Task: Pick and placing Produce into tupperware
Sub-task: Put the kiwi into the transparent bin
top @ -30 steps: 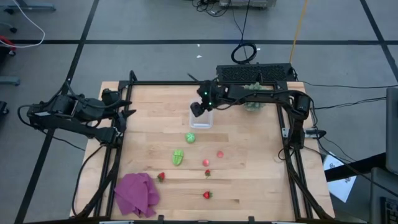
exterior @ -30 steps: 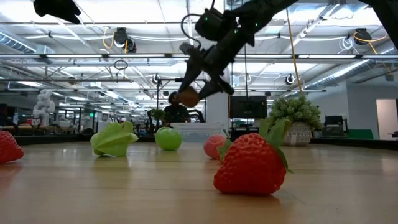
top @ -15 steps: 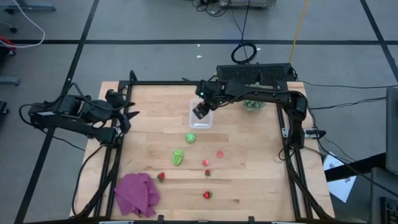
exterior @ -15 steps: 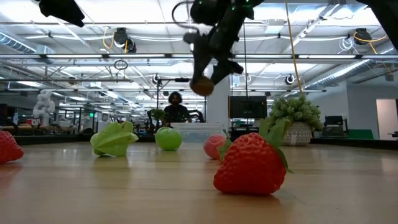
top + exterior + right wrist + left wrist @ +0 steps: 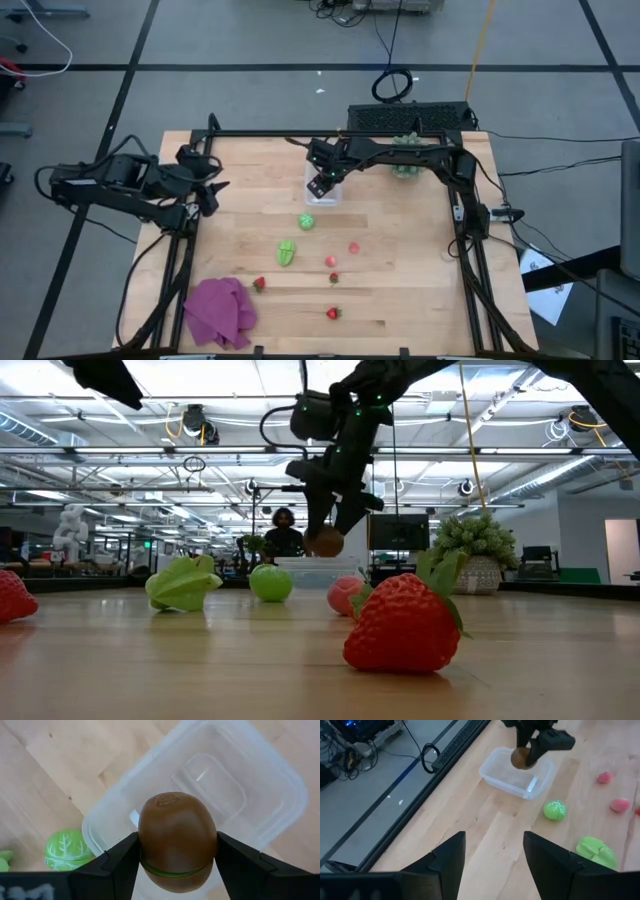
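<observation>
Clear glossy plastic tupperware [image 5: 260,795], smooth brown kiwi [image 5: 177,840], matt wooden table [image 5: 400,290].

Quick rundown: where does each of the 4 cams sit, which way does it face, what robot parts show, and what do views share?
High: overhead, straight down; table, both arms.
Low: table height, level toward the room; strawberry up close, right gripper above.
Left wrist: past its open fingers across the table to the tupperware.
Right wrist: down over the tupperware, fingers clamping the kiwi.
Shared: low and both wrists show the held kiwi over the tupperware.

tupperware [image 5: 260,785] near rim hidden behind kiwi [image 5: 177,840] — interior blurred
</observation>
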Robot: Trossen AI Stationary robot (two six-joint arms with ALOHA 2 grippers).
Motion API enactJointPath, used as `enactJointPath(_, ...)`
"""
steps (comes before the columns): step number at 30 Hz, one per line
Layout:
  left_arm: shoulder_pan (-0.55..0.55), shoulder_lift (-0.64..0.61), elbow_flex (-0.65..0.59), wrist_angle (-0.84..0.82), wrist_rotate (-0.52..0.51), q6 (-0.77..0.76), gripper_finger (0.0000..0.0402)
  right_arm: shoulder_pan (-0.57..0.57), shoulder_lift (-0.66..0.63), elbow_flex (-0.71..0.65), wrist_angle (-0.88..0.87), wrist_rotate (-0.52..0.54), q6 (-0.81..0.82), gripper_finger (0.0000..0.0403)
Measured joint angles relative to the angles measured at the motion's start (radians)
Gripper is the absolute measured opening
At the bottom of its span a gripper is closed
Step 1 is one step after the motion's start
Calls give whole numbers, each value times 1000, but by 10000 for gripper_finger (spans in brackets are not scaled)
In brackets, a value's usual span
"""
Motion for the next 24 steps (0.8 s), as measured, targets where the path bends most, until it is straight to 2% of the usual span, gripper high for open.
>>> enactJointPath(7,0,11,0,-1,0,1,205,1,28,2,72,-81,-45,224)
enactJointPath(24,0,11,0,-4,0,1,205,-29,56,-3,52,-50,-81,224)
